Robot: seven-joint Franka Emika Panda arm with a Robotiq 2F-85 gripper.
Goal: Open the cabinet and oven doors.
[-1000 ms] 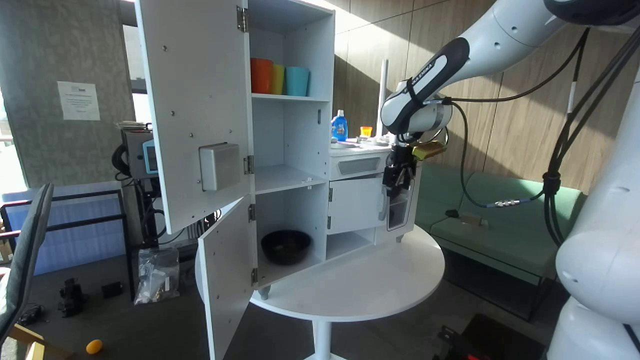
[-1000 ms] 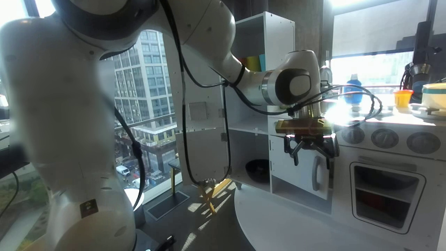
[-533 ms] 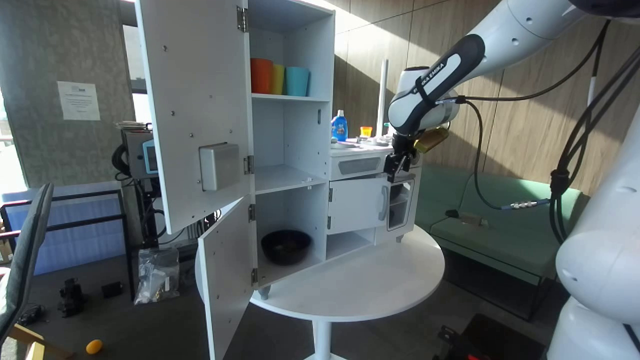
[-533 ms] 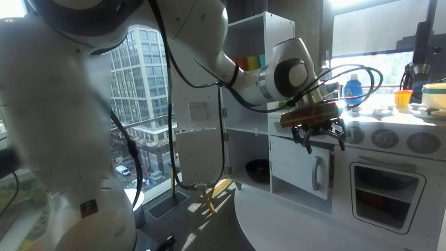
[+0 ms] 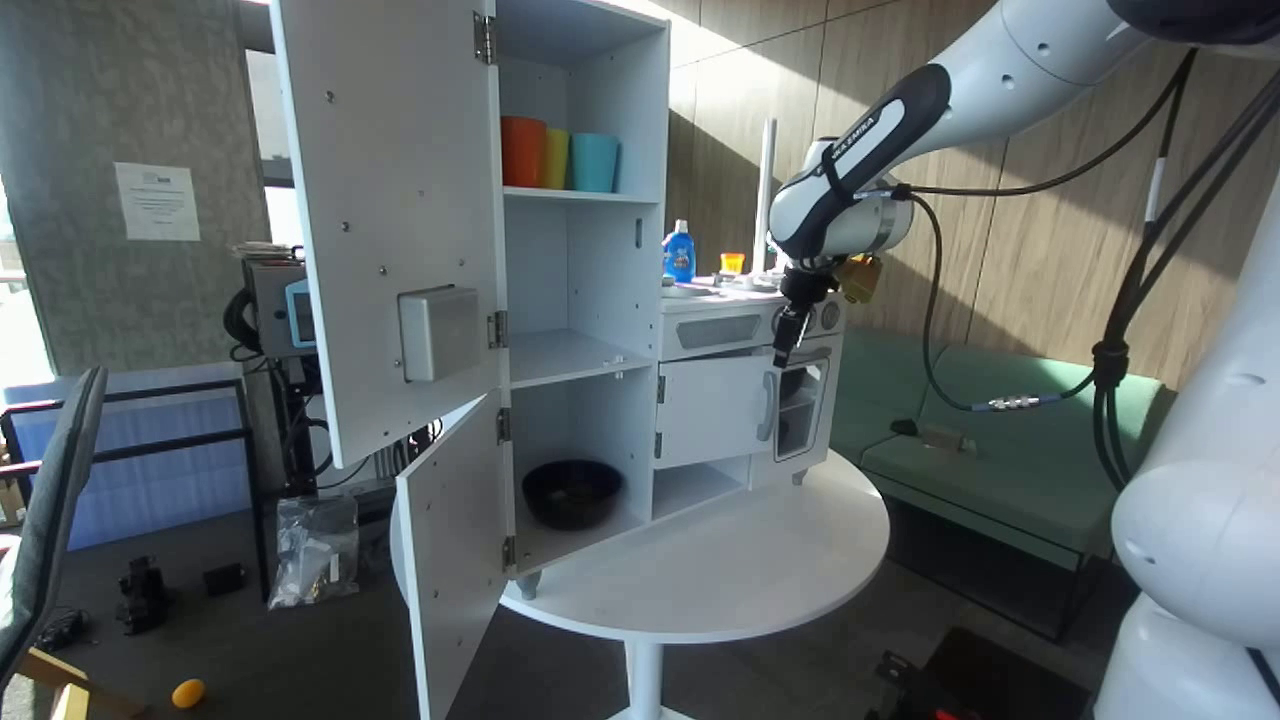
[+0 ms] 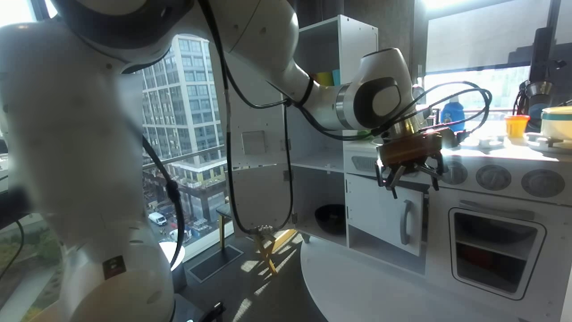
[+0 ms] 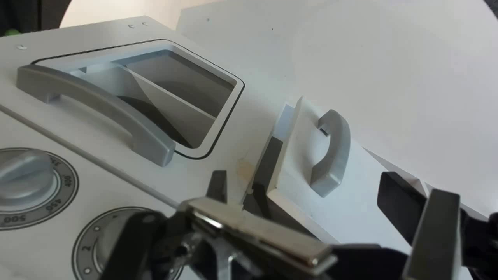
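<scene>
The small white cabinet door (image 6: 380,210) stands slightly ajar, with a dark gap along its free edge. Its grey handle (image 7: 335,155) shows in all views. The oven door (image 6: 440,237), with a window and grey handle (image 7: 109,111), looks shut. The tall cabinet's upper door (image 5: 400,230) and lower door (image 5: 455,560) stand wide open. My gripper (image 6: 414,191) is open and empty, tilted, above and in front of the small door. In the wrist view, my gripper (image 7: 309,194) has its fingers spread either side of the door's top corner, apart from the handle.
Oven knobs (image 6: 493,177) sit above the oven door. The counter holds a blue bottle (image 5: 679,254) and an orange cup (image 6: 517,126). A black bowl (image 5: 572,494) and several cups (image 5: 594,162) stand in the tall cabinet. Everything stands on a round white table (image 5: 700,590).
The gripper has risen from about handle height to above the small door and tilted, then turned slightly over the last half second. The doors have not visibly moved.
</scene>
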